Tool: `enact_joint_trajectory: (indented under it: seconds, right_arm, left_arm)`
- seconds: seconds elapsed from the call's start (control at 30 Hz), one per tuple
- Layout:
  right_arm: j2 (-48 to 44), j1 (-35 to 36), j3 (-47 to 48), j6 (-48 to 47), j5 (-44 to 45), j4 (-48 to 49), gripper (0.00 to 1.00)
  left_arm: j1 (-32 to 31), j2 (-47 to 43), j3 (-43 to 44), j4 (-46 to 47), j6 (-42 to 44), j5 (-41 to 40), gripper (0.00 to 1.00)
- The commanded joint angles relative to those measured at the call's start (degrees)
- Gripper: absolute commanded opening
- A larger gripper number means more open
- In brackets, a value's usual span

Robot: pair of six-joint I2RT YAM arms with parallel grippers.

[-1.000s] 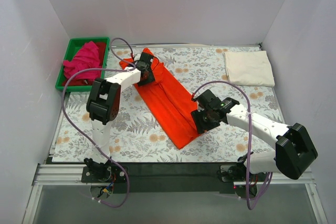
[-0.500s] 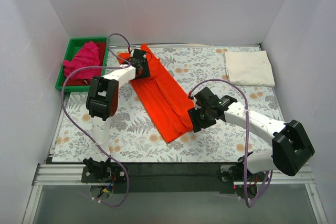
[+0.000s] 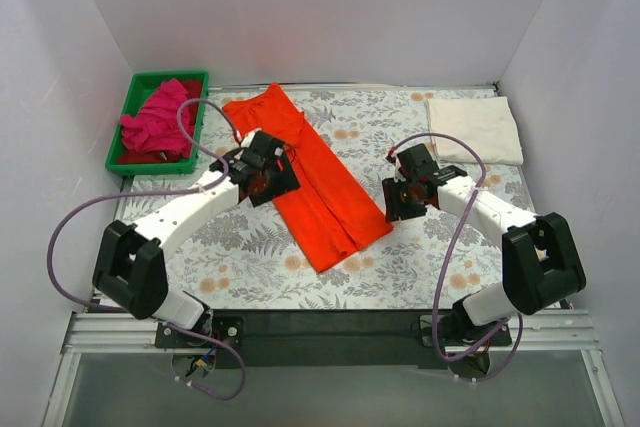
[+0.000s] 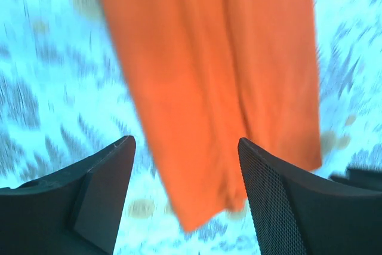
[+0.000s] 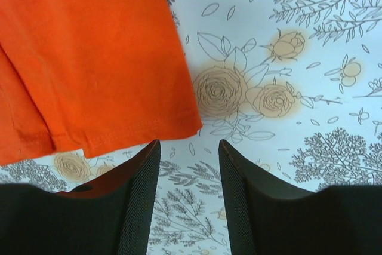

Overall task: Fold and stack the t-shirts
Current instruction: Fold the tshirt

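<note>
The orange-red shirt [image 3: 318, 187] lies flat as a long folded strip in the middle of the flower cloth [image 3: 250, 257]. The left gripper [image 4: 186, 147] hangs over it with fingers wide apart, holding nothing, and the right gripper [image 5: 188, 147] is beside the strip's bottom corner, fingers apart and empty too. The cream shirt [image 3: 475, 129] sits folded at the far right, and the pink shirt [image 3: 155, 119] is bunched in the green tray [image 3: 168, 76].

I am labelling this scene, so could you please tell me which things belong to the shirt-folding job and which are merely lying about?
Job: bright orange-red fabric t-shirt; cream-white folded fabric t-shirt; crumpled magenta-pink fabric t-shirt.
Lying about: green rectangular plastic tray; grey floral-print cloth.
</note>
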Motion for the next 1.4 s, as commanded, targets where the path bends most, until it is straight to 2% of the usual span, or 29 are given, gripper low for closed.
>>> enact_joint_trajectory:
  seconds: [0.0,0.13,0.23,0.43,0.97,1.37]
  right_arm:
    - [1.3,-0.9,1.5,1.1,-1.4,5.6,0.43]
    - [3.0,-1.0,1.1,1.5,-1.8,7.6,0.41]
    - [3.5,-1.0,0.6,1.3,-1.5,9.0,0.41]
    - [4.8,-1.0,0.0,0.8,-2.5,9.4,0.40]
    - [5.5,-1.1,-3.7,1.0,0.7,10.8,0.40]
    - [5.0,-0.9,-7.2,1.9,-2.3,11.7,0.36]
  left_arm:
    - [-2.7,-4.7,-9.4,-7.5,-11.2,4.9,0.64]
    - [-8.5,-7.5,-13.7,-8.6,-16.9,7.5,0.62]
    - [-14.0,-5.6,-15.1,-7.8,-20.1,8.7,0.60]
    - [-19.1,1.4,-13.1,-6.1,-21.8,10.3,0.59]
    - [-22.3,8.8,-9.0,-6.6,-19.5,11.8,0.52]
    - [-23.6,12.5,-7.4,-6.7,-18.8,13.9,0.33]
